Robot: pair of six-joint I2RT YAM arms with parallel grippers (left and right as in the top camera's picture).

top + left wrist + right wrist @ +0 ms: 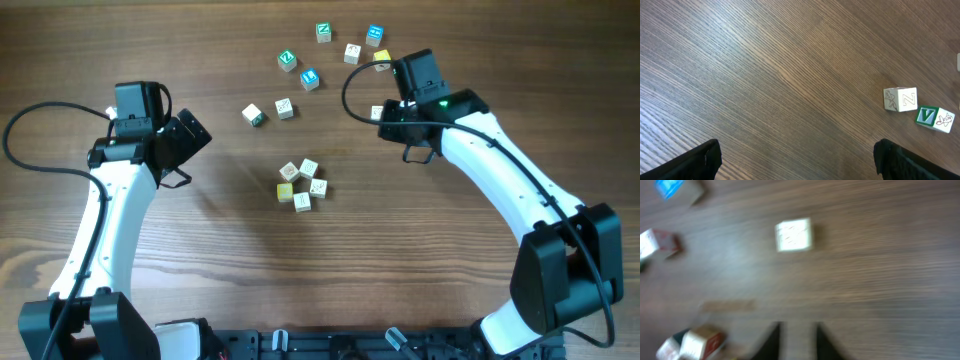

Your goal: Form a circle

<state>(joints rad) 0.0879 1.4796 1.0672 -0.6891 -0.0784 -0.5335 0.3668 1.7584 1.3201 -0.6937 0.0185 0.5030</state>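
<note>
Wooden table bears the circle, five cubes already closed into a tight ring. Left of the circle the left pincer is spread wide. Beyond it to the right, the right pincer is pinched nearly together on nothing, so the loose cubes probably remain to be added.

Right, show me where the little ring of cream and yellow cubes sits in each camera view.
Overhead: the ring of cubes lies near the centre of the picture, apart from the loose cubes further up.
Left wrist: not in it.
Right wrist: not in it; this view is blurred.
Shared landmark: the wood-grain table, which fills all three views.
</note>
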